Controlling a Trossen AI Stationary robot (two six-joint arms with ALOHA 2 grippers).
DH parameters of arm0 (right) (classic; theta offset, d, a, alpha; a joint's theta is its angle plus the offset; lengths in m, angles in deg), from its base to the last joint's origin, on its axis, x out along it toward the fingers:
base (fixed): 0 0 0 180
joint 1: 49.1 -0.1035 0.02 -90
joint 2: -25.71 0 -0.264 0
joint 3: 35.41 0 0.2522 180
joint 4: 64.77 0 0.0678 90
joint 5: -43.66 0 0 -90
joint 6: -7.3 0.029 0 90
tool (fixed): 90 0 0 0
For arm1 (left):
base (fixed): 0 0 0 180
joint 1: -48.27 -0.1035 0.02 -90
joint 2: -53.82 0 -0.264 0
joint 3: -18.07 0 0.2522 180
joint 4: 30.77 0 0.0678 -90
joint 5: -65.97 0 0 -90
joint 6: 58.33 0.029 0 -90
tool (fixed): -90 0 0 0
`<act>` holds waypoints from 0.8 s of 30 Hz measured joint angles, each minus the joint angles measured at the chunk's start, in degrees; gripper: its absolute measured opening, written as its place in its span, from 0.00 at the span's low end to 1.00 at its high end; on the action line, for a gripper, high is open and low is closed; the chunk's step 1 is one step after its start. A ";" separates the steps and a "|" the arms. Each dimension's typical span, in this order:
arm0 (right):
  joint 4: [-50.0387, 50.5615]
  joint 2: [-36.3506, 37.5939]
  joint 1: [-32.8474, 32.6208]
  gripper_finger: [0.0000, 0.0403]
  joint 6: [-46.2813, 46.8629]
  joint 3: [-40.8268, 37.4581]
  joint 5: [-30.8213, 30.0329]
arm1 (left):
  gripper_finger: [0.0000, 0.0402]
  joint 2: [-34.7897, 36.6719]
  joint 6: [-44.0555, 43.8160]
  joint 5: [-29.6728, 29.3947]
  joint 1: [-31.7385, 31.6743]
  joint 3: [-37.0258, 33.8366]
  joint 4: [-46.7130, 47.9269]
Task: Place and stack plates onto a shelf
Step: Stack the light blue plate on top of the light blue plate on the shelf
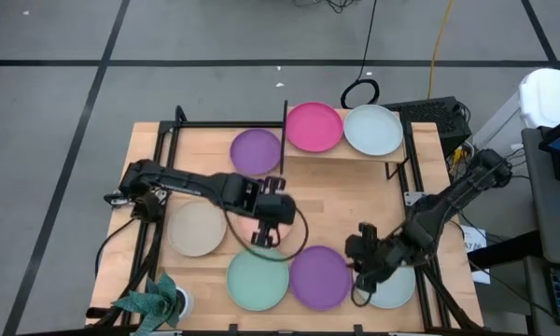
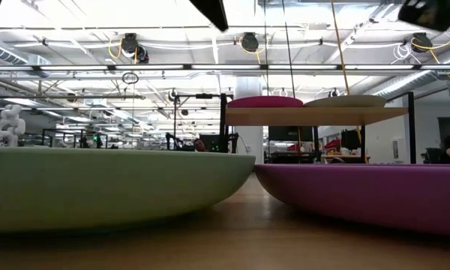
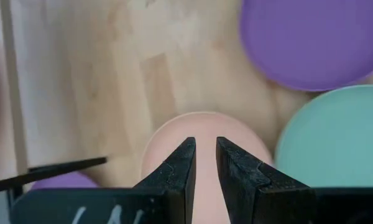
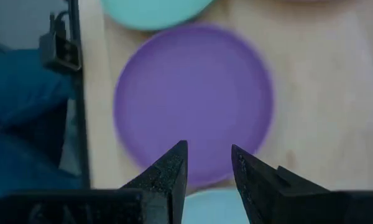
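Note:
The shelf [image 1: 355, 154] stands at the table's far side and carries a magenta plate [image 1: 315, 127] and a pale grey-blue plate [image 1: 373, 130]. Flat on the tabletop lie a purple plate [image 1: 257, 151] beside the shelf, a beige plate [image 1: 198, 229], a peach plate [image 3: 202, 134], a mint green plate [image 1: 259, 280], a second purple plate [image 1: 320, 277] and a second pale grey-blue plate [image 1: 397, 289]. My left gripper [image 3: 204, 149] hovers over the peach plate, open by a narrow gap. My right gripper [image 4: 209, 155] is open above the adjoining edges of the near purple plate [image 4: 193, 99] and the pale grey-blue plate [image 4: 214, 205].
A teal plant in a white pot [image 1: 154, 301] stands at the near left corner. Black frame bars [image 1: 168, 149] run along the table's sides. In the low view, the mint green plate [image 2: 97, 187] and the purple plate [image 2: 375, 195] fill the foreground, with the shelf [image 2: 315, 115] behind them.

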 joint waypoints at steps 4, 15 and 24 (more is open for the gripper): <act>5.70 -6.08 -4.70 0.27 7.67 5.96 0.67 | 0.17 0.08 -0.93 -0.04 3.22 -0.84 -2.44; 10.32 -19.49 -14.33 0.27 18.19 15.70 3.49 | 0.17 0.02 -5.68 -2.69 9.19 -7.46 -10.95; 11.42 -25.02 -18.31 0.28 17.80 15.74 3.52 | 0.17 -0.04 -11.96 -2.93 11.60 -10.21 -15.41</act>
